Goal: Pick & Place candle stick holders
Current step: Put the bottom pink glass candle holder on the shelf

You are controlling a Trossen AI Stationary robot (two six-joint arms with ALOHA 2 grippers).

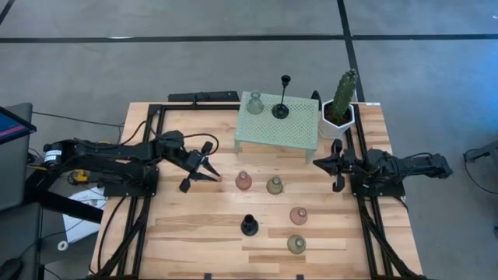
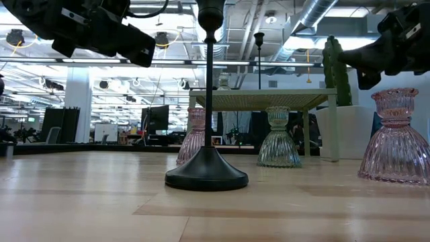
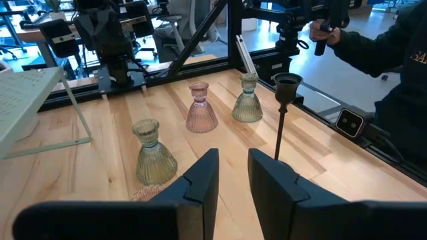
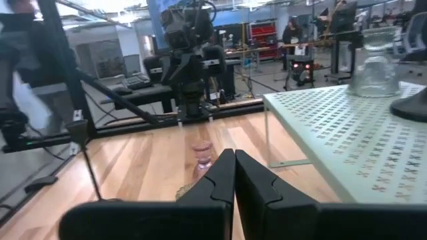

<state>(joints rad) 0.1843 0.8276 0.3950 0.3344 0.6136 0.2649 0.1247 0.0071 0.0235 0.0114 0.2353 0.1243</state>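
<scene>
Dark left gripper (image 1: 204, 166) jaws slightly parted, apparently empty.

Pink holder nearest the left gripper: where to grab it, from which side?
Take the pink holder at its narrow neck, below the cup and above the flared skirt, probably coming in level from the left gripper side. It stands upright; the green holder crowds its far side.

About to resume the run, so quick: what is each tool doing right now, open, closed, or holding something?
Left tool: open, holding nothing, above the table's left side.
Right tool: closed, empty, beside the mesh stand.
</scene>
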